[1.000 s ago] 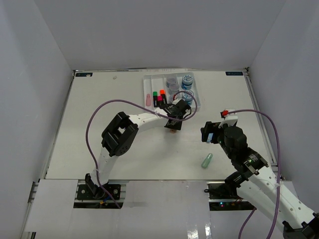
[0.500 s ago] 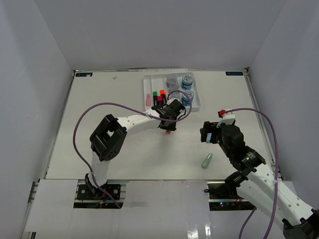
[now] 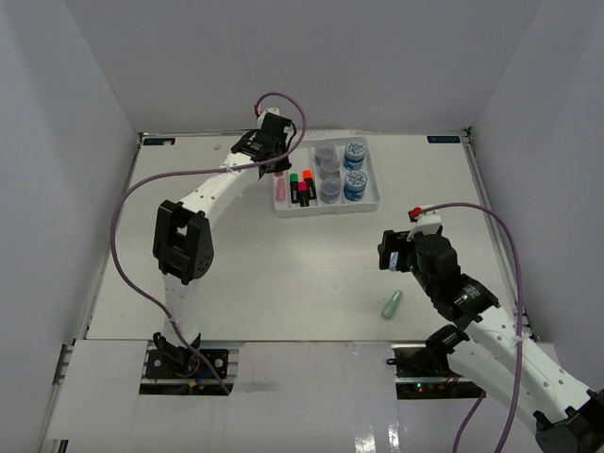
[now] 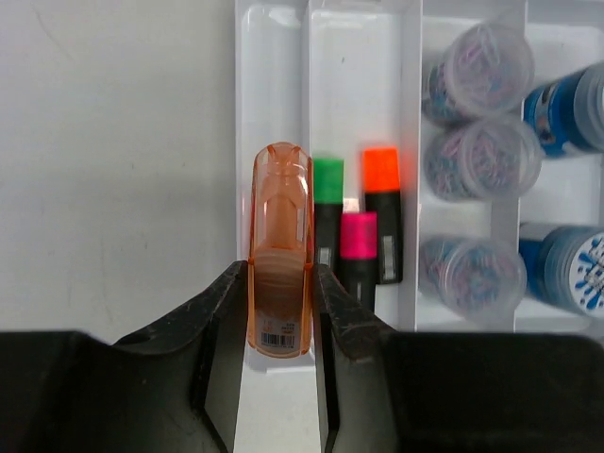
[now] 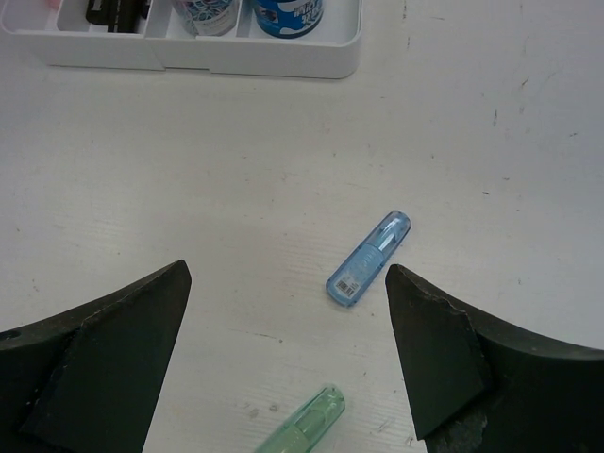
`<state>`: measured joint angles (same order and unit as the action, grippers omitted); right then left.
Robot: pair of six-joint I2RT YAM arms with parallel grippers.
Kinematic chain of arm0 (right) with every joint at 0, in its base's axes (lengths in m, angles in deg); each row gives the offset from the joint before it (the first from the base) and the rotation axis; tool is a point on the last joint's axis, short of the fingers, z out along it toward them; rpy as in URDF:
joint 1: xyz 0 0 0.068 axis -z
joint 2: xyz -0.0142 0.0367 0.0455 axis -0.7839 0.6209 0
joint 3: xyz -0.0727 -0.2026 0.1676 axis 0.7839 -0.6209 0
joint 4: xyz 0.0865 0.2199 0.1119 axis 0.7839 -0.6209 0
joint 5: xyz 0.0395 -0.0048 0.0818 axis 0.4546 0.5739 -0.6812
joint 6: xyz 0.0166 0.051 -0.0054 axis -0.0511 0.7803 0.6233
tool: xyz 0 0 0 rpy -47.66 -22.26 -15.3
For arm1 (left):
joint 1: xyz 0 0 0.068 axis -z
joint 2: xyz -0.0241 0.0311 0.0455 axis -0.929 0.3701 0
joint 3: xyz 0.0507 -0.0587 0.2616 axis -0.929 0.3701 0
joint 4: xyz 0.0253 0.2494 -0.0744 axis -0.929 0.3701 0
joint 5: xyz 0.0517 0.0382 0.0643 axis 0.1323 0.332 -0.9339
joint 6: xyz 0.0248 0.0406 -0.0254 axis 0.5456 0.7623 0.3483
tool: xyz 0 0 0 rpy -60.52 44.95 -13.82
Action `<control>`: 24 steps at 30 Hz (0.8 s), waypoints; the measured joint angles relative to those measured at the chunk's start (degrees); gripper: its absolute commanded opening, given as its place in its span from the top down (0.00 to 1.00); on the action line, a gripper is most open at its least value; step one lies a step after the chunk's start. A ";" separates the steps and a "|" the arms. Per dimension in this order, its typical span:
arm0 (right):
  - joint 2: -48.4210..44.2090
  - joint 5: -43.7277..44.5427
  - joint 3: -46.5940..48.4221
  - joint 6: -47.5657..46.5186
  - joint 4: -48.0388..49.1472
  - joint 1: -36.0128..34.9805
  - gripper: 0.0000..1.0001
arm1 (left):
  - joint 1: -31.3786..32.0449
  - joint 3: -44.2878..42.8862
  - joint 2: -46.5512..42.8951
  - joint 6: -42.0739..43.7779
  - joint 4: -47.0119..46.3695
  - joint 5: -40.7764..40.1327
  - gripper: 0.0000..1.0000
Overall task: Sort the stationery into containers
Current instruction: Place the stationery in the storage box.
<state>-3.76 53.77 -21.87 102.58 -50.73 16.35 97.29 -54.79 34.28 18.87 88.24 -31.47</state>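
My left gripper (image 3: 273, 160) (image 4: 280, 276) is shut on a pastel orange highlighter (image 4: 280, 250), held above the left end of the white divided tray (image 3: 327, 211) (image 4: 411, 142). A pink highlighter (image 3: 280, 189) lies in the leftmost compartment. The second compartment holds black highlighters with green (image 4: 327, 181), pink (image 4: 357, 236) and orange (image 4: 381, 170) caps. Grey jars (image 4: 477, 75) and blue-labelled jars (image 3: 355, 151) fill the other two. My right gripper (image 3: 394, 253) (image 5: 288, 274) hangs open over the table, with a blue highlighter (image 5: 370, 258) and a mint highlighter (image 3: 393, 304) (image 5: 304, 425) below it.
The tray's near wall (image 5: 208, 57) shows at the top of the right wrist view. White walls enclose the table on three sides. A purple cable (image 3: 142, 193) loops off the left arm, another (image 3: 500, 226) off the right arm.
The left gripper shut on the orange highlighter at mid-table, then swung it up and left to over the tray's left compartment. The right arm has barely moved.
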 measured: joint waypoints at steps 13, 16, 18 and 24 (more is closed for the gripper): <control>1.92 -1.86 -0.02 -0.15 0.20 0.00 0.10 | -4.26 -11.56 17.27 4.70 -4.85 0.59 0.64; 1.92 -2.54 -0.02 -0.15 0.22 0.00 0.10 | -5.22 -11.56 18.21 5.51 -7.04 1.53 0.62; 1.88 -2.86 -0.02 -0.15 0.22 0.00 0.10 | -5.84 -11.72 18.21 5.99 -8.61 1.99 0.62; 1.84 -3.26 -0.02 -0.15 0.26 0.00 0.10 | -6.01 -12.55 18.21 6.73 -11.87 4.20 0.59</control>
<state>-1.92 50.51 -21.89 102.43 -50.47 16.35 91.28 -67.34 52.49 25.60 76.37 -27.27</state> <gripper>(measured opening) 0.904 0.400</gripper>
